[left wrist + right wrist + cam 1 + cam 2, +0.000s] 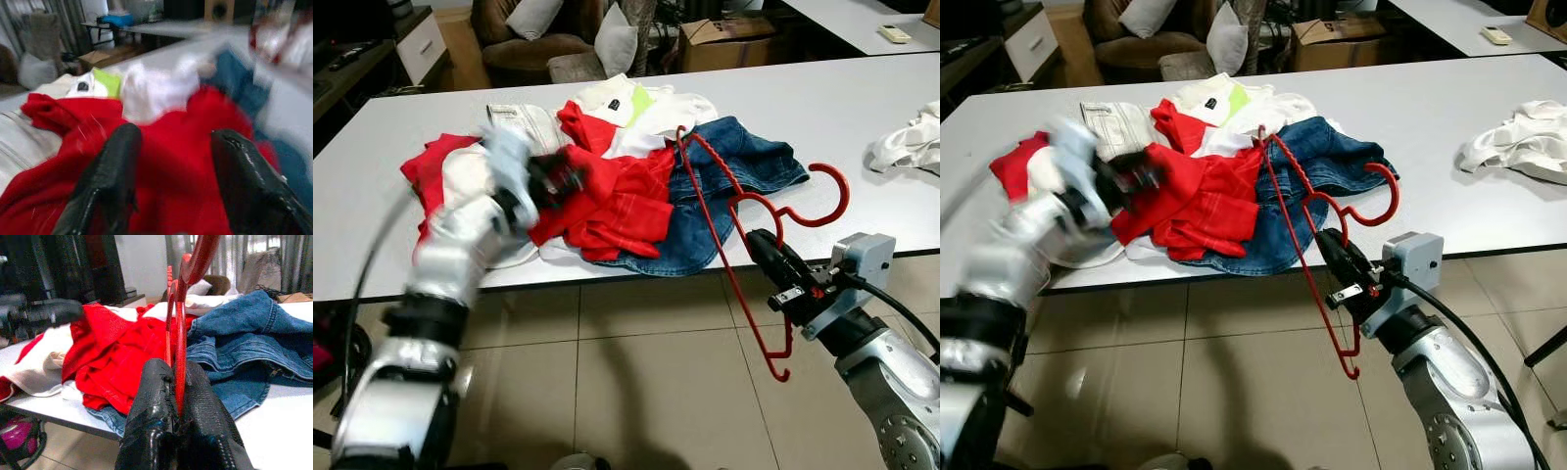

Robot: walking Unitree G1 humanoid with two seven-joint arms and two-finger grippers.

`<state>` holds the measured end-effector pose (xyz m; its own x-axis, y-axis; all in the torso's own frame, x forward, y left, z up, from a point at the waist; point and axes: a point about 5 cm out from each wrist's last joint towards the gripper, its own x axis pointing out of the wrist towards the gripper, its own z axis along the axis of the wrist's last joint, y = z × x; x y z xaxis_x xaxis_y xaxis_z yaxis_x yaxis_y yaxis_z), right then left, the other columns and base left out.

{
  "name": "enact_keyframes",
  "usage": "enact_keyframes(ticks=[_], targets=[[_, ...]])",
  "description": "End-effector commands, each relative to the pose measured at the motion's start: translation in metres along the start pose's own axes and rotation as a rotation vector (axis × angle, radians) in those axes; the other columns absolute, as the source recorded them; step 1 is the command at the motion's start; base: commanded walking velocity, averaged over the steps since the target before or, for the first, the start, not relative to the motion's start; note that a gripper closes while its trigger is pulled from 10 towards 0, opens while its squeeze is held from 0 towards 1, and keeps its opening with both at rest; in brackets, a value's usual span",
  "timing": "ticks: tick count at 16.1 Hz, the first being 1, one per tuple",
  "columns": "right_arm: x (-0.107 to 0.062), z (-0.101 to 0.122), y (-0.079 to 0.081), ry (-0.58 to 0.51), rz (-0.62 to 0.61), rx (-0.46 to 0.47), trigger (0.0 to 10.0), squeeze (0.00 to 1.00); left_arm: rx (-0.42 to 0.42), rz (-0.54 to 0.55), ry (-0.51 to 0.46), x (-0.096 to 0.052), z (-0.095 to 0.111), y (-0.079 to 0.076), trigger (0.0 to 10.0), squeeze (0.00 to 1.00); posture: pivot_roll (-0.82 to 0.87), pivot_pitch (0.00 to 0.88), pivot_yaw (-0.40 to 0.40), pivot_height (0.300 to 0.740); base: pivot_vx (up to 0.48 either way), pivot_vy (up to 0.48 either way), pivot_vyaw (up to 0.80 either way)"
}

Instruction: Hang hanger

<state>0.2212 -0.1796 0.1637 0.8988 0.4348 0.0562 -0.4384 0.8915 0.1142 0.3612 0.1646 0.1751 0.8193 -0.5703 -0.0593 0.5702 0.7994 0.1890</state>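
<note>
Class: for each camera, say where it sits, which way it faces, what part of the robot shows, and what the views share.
Left eye, head, facing down: white table, blurred left gripper over clothes.
Right eye, beside it: right gripper holding red hanger.
Left wrist: along open fingers at red garment.
Right wrist: along fingers clamping hanger, toward jeans.
Shared: red garment.
</note>
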Motion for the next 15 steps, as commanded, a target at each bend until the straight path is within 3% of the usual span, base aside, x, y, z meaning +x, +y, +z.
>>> enact_keyframes(ticks=[1, 2, 5, 8, 9, 10, 11, 12, 15], targets=[[0.002, 0.0, -0.001, -0.001, -0.014, -0.001, 10.0, 0.0, 0.113, 0.035, 0.033, 0.001, -0.007, -0.001, 10.0, 1.0, -0.18, 0.0, 0.115, 0.74, 0.0, 0.0, 0.0], [0.002, -0.001, -0.002, -0.001, -0.035, 0.003, 10.0, 0.0, 0.123, 0.094, 0.03, 0.003, -0.012, -0.003, 10.0, 1.0, -0.18, 0.0, 0.115, 0.74, 0.0, 0.0, 0.0], [0.0, -0.009, -0.008, 0.028, -0.107, -0.024, 10.0, 0.0, 0.182, 0.089, 0.018, 0.006, -0.02, -0.017, 10.0, 1.0, -0.18, 0.0, 0.115, 0.74, 0.0, 0.0, 0.0], [0.002, -0.015, -0.017, 0.023, -0.228, -0.018, 10.0, 0.0, 0.294, 0.156, 0.0, 0.011, -0.025, -0.021, 10.0, 1.0, -0.19, 0.0, 0.112, 0.74, 0.0, 0.0, 0.0], [0.003, -0.015, -0.018, 0.017, -0.246, -0.013, 10.0, 0.0, 0.326, 0.189, 0.018, 0.013, -0.028, -0.021, 10.0, 0.62, -0.2, 0.0, 0.111, 0.74, 0.0, 0.0, 0.0], [0.004, -0.015, -0.018, 0.013, -0.253, -0.014, 10.0, 0.0, 0.36, 0.208, 0.039, 0.014, -0.032, -0.021, 10.0, 0.45, -0.2, 0.0, 0.111, 0.74, 0.0, 0.0, 0.0], [0.004, -0.015, -0.018, 0.008, -0.257, -0.012, 10.0, 0.0, 0.359, 0.225, 0.045, 0.016, -0.034, -0.022, 10.0, 0.0, -0.2, 0.0, 0.113, 0.74, 0.0, 0.0, 0.0], [0.005, -0.016, -0.017, 0.007, -0.26, -0.015, 10.0, 0.0, 0.302, 0.174, 0.024, 0.019, -0.035, -0.03, 10.0, 0.0, -0.21, 0.0, 0.118, 0.74, 0.0, 0.0, 0.0], [0.005, -0.016, -0.017, 0.006, -0.263, -0.017, 10.0, 0.0, 0.271, 0.149, 0.009, 0.019, -0.036, -0.034, 10.0, 0.0, -0.21, 0.0, 0.118, 0.74, 0.0, 0.0, 0.0]])
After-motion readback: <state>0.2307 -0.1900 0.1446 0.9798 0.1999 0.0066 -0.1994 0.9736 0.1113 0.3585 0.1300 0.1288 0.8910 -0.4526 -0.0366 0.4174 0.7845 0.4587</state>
